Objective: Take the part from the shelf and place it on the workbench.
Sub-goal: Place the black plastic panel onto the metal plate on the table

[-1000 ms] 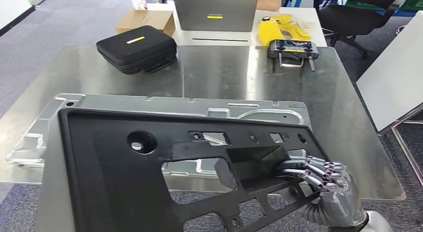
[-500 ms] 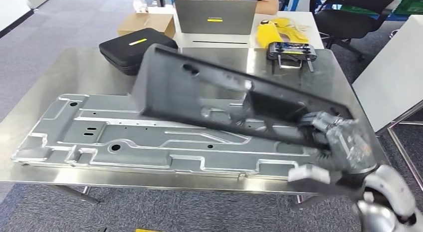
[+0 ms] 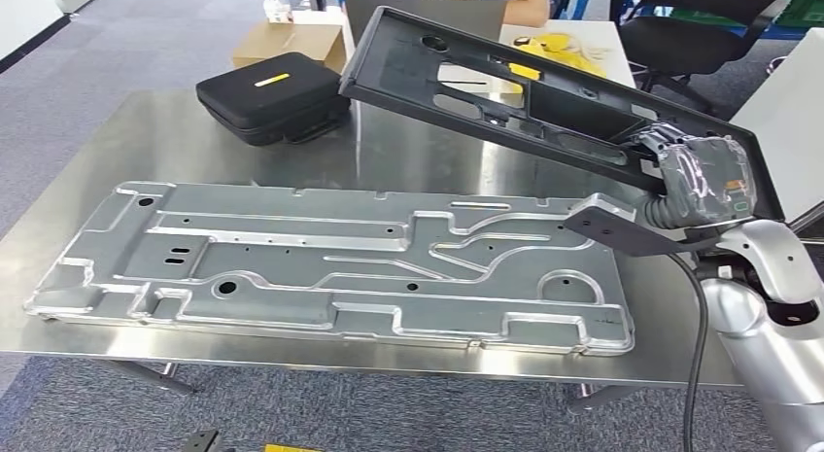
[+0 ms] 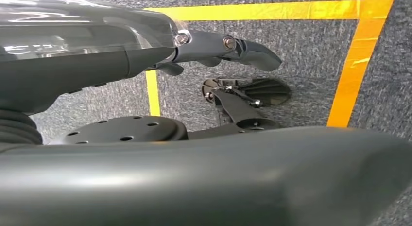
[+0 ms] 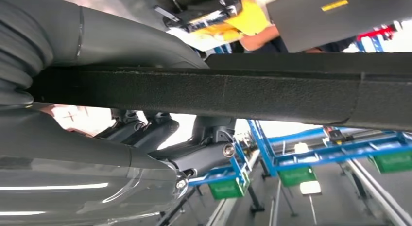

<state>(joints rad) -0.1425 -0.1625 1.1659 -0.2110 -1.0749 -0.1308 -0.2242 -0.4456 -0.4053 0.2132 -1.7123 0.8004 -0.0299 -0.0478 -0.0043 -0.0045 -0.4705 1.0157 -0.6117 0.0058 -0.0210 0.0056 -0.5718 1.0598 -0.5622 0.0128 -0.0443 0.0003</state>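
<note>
Your right hand (image 3: 695,175) grips the black part (image 3: 505,78) at one end, and the fingers are closed around its edge. The part is in the air, tilted, with its far end high above the back of the table (image 3: 408,146) and its near end low at your hand. It touches nothing below it. In the right wrist view the edge of the part (image 5: 233,92) runs across the picture, with the thumb pressed on it.

Your left hand (image 4: 228,43) hangs down over the floor. I cannot tell from this view whether its fingers are open or closed; nothing is visible in them.

The risks I see from here:

- The part is long and you hold it only at one end. I think the free end can swing or sag, and the part may turn in your grip if you move quickly.
- The silver metal plate (image 3: 330,262) lies under the part and takes most of the front of the table. If you lower the part without care, it may land crooked on the plate and slide.
- The high end is near the laptop (image 3: 428,7), just beside the black case (image 3: 272,97), and a person sits behind. A wide turn could hit them.
- The yellow items (image 3: 564,49) at the back are also near the part.
</note>
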